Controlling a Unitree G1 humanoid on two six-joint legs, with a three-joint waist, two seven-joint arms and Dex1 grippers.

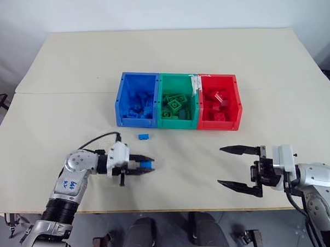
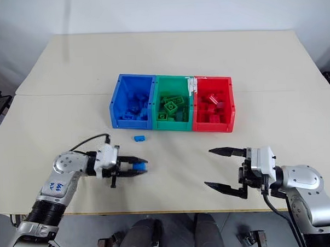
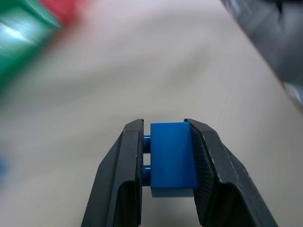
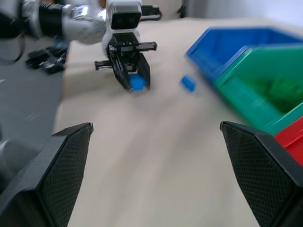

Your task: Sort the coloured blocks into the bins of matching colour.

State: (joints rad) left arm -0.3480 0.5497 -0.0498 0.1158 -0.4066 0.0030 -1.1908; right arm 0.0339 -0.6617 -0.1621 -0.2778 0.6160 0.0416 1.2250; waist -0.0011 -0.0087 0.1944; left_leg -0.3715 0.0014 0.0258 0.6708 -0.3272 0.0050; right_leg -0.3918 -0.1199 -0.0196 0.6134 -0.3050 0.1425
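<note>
My left gripper [image 1: 147,163] is shut on a small blue block [image 3: 172,157], held just above the table at the front left. A second blue block [image 1: 143,137] lies on the table in front of the blue bin [image 1: 120,101]. The three joined bins stand mid-table: blue, then green [image 1: 159,102], then red [image 1: 236,104], each holding several blocks of its own colour. My right gripper [image 1: 236,167] hangs open at the front right with nothing between its fingers; its wrist view looks across at the left gripper [image 4: 133,80] and its blue block [image 4: 137,83].
The table [image 1: 69,73] has a seam running across it behind the bins. Its front edge lies just below both grippers. Bare tabletop separates the two grippers and stretches behind the bins.
</note>
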